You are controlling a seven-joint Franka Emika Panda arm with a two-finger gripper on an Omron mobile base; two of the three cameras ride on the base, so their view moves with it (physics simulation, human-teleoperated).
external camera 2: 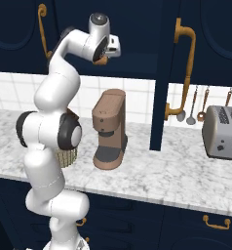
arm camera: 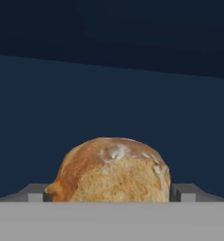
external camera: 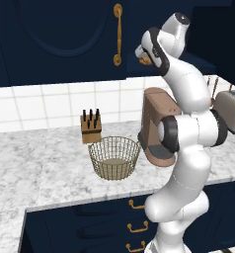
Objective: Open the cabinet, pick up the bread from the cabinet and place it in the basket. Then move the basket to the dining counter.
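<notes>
Two grey fingertips [arm camera: 36, 192] closed on either side of the bread [arm camera: 111, 172], gripper [arm camera: 114, 195] holding the loaf, bread inside the navy cabinet [external camera 2: 137, 29], basket [external camera: 114, 157] on the marble worktop [external camera: 35, 163] below.

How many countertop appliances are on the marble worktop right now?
2. The brown coffee machine stands mid-counter, just right of the arm and the basket. The silver toaster sits at the far right by the wall. The arm may hide others.
</notes>
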